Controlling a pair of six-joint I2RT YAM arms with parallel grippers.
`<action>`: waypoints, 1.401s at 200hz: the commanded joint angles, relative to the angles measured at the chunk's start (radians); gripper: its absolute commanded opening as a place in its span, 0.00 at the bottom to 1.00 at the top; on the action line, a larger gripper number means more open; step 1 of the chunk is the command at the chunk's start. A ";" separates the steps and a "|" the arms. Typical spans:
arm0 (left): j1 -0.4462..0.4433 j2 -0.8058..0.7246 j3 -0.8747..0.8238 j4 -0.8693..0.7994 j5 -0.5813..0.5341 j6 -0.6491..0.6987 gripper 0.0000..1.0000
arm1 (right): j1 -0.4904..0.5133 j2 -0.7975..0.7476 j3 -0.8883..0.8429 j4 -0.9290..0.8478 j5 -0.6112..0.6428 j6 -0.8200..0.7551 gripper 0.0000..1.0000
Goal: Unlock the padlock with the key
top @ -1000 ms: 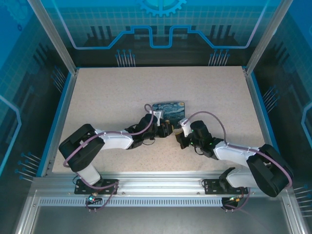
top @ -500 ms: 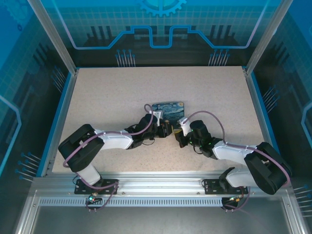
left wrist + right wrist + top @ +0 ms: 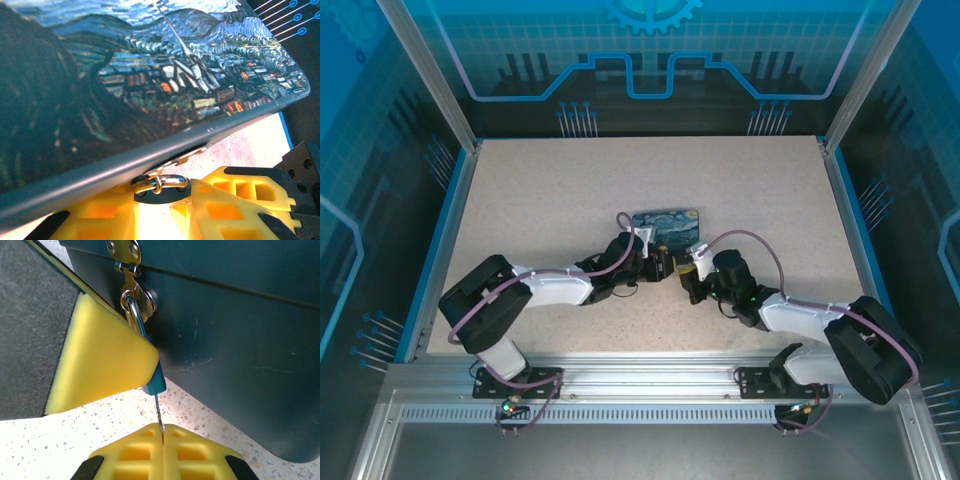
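- Yellow pads of the right gripper [image 3: 162,431] are clenched on the key [image 3: 158,415], just below the front wall of the tin [image 3: 240,330]. Only a sliver of blade shows, so a slight sideways push could bend it or make it slip in the grip.
- The padlock [image 3: 133,306] hangs by its shackle from the hasp [image 3: 125,257] on the tin's front. The left gripper [image 3: 162,207] appears clamped on its body and hides most of it. I cannot tell whether the key tip is truly in the keyhole, so a turn now might only scrape the lock's underside.
- Twisting the key would load the padlock. If the left grip is loose, the body could swivel on the hasp with the key instead of unlocking.
- Both grippers crowd the same spot in front of the tin, touching or nearly so. A wrist roll by the right arm could knock its fingers against the left pad [image 3: 100,355].
- The tin looks light and nothing holds it. Pulling or pushing at the lock could drag it across the tabletop [image 3: 55,440] and spoil the alignment.
- A dropped key would likely land close under the tin's front edge, where it would be awkward to pick up again.
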 commanded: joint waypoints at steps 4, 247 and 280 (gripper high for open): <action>-0.006 -0.040 0.038 0.035 0.035 -0.019 0.26 | -0.002 -0.017 -0.003 0.078 -0.007 -0.015 0.00; -0.005 -0.041 0.059 -0.045 0.033 -0.049 0.29 | -0.004 0.089 -0.004 0.266 -0.030 -0.027 0.00; -0.005 -0.024 0.062 -0.034 0.039 -0.052 0.29 | -0.004 0.097 -0.013 0.297 -0.052 -0.003 0.00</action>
